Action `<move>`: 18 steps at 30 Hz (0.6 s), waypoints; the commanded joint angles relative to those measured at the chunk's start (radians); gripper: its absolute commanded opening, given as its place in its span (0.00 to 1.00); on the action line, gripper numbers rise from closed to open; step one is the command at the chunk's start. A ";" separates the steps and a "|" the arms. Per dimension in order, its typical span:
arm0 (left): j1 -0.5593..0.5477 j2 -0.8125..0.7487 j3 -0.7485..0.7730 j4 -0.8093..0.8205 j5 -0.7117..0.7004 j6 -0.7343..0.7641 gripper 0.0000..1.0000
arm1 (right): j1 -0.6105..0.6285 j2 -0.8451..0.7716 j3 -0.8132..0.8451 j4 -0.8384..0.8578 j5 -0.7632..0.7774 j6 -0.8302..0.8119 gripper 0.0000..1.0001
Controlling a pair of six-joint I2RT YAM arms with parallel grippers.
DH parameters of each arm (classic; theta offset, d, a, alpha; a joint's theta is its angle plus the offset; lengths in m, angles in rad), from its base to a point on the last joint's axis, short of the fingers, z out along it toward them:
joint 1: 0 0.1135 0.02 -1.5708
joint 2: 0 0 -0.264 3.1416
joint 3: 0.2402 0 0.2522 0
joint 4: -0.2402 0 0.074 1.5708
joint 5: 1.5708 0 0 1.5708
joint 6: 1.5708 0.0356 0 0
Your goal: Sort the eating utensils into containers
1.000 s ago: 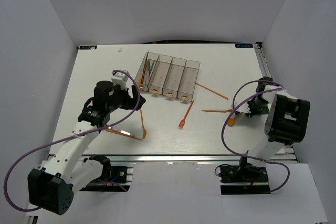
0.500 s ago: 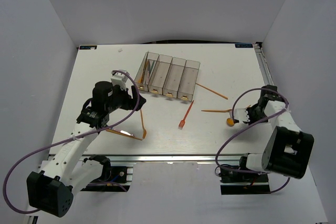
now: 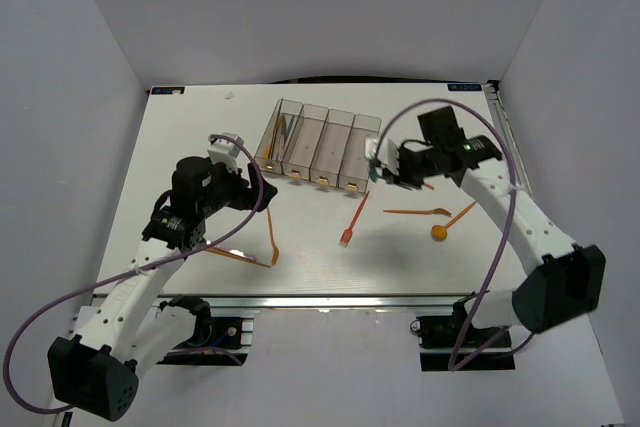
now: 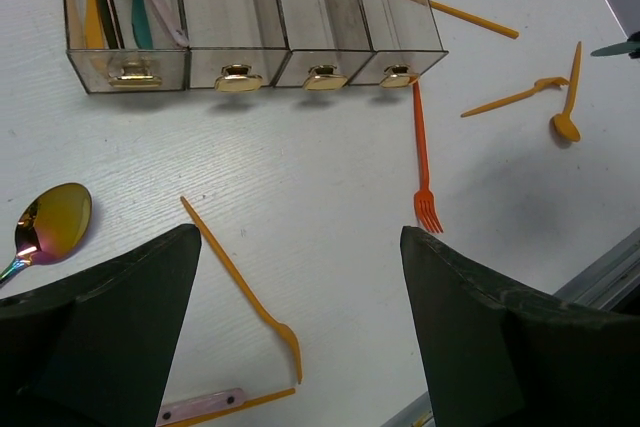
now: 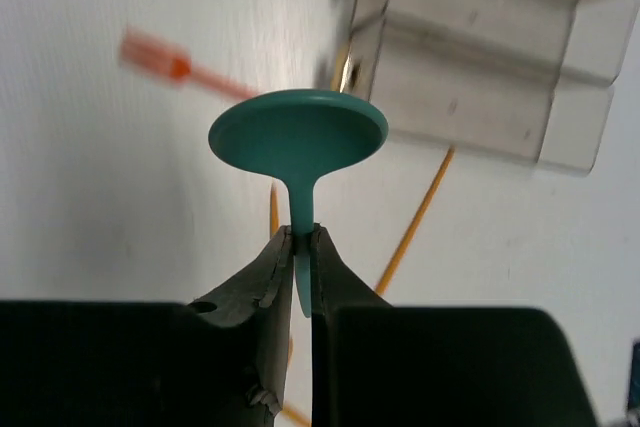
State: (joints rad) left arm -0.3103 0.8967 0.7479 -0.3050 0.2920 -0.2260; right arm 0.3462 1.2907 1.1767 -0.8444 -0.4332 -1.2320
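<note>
My right gripper (image 5: 300, 237) is shut on the handle of a teal spoon (image 5: 298, 132), bowl up, held in the air beside the right end of the containers (image 5: 480, 57). From above, that gripper (image 3: 380, 171) hangs by the rightmost bin of the clear row (image 3: 340, 152). My left gripper (image 4: 298, 232) stands wide open above the table, with an orange fork (image 4: 245, 292) lying below it. A red-orange fork (image 4: 421, 162), an orange spoon (image 4: 568, 97) and other orange utensils (image 4: 510, 97) lie loose. The leftmost bin (image 4: 125, 57) holds several utensils.
An iridescent metal spoon (image 4: 50, 222) lies at the left, and a pink-handled utensil (image 4: 200, 409) near the front edge. A thin orange stick-like utensil (image 3: 405, 174) lies right of the bins. Purple cables (image 3: 440, 112) loop over both arms. White walls enclose the table.
My right arm swung from the table's right side, up and left to the bins' right end, carrying the teal spoon. The left arm has barely moved.
</note>
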 commanded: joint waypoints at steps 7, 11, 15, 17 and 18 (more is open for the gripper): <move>0.008 -0.071 -0.015 0.015 -0.131 0.005 0.92 | 0.201 0.505 0.637 0.383 -0.157 1.150 0.00; 0.014 -0.084 -0.021 0.017 -0.174 0.007 0.92 | 0.217 0.674 0.814 0.520 -0.052 1.500 0.00; 0.025 -0.068 -0.021 0.014 -0.182 0.013 0.92 | 0.214 0.778 0.825 0.660 0.028 1.649 0.00; 0.031 -0.062 -0.021 0.014 -0.183 0.013 0.92 | 0.205 0.820 0.850 0.699 0.028 1.721 0.00; 0.031 -0.061 -0.021 0.014 -0.186 0.014 0.92 | 0.201 0.852 0.862 0.712 0.028 1.744 0.00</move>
State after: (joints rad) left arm -0.2886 0.8375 0.7326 -0.3054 0.1318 -0.2222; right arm 0.5644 2.0968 1.9747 -0.2592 -0.4492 0.3054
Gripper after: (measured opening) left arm 0.920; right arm 0.122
